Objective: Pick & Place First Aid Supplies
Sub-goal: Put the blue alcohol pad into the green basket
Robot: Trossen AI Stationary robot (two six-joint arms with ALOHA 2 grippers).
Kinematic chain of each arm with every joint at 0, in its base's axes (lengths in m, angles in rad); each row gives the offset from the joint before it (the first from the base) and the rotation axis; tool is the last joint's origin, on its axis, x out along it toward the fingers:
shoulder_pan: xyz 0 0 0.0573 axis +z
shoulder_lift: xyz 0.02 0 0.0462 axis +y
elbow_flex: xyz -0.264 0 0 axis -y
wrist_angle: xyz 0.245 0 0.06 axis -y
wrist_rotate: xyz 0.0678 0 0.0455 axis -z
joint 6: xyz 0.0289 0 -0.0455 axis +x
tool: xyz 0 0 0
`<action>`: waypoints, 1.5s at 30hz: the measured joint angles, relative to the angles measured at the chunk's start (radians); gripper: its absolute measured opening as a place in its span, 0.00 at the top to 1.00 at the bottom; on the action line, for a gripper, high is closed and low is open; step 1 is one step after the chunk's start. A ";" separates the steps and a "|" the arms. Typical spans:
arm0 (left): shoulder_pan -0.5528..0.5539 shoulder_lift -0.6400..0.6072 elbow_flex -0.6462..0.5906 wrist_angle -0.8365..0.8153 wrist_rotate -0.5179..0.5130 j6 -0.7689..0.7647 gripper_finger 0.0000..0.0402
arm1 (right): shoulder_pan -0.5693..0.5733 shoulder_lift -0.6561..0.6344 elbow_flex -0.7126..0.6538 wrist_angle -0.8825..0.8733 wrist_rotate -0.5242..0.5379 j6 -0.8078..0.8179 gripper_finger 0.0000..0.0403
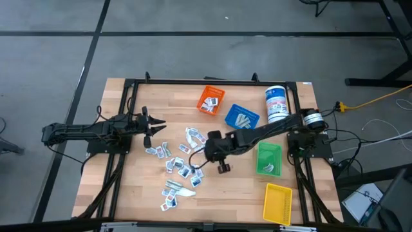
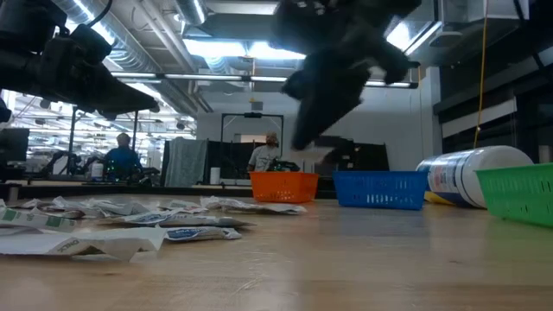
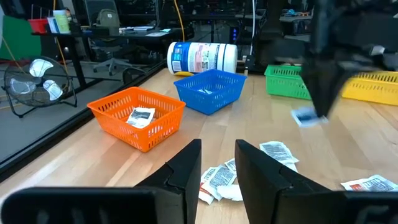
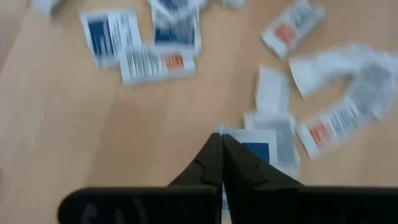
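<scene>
Nearest you in the low view, white packets [image 2: 112, 226] lie scattered on the table [image 2: 346, 259], with more strewn across the middle of it under the arms. Your right gripper [image 4: 222, 146] hangs above that heap with its fingers pinched on a blue-print packet [image 4: 255, 149], while your left gripper [image 3: 217, 163] waits spread and empty at the left side. Farther back you have the green bin [image 1: 268, 158] with a packet in it, the yellow bin [image 1: 277, 202], the blue bin [image 3: 209, 90] with packets, the orange bin [image 3: 137, 116] with packets, and the canister [image 3: 202, 58] lying on its side.
</scene>
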 joint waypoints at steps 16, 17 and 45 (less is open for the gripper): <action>0.000 0.000 0.000 0.000 0.000 0.000 0.77 | -0.097 -0.279 0.000 -0.265 0.003 -0.017 0.99; 0.000 0.000 0.000 0.001 0.000 0.000 0.77 | -0.105 -0.295 0.000 -0.268 0.003 -0.019 0.99; 0.000 0.000 0.000 0.001 0.000 0.000 0.77 | -0.079 -0.403 -0.139 -0.533 0.003 0.453 0.99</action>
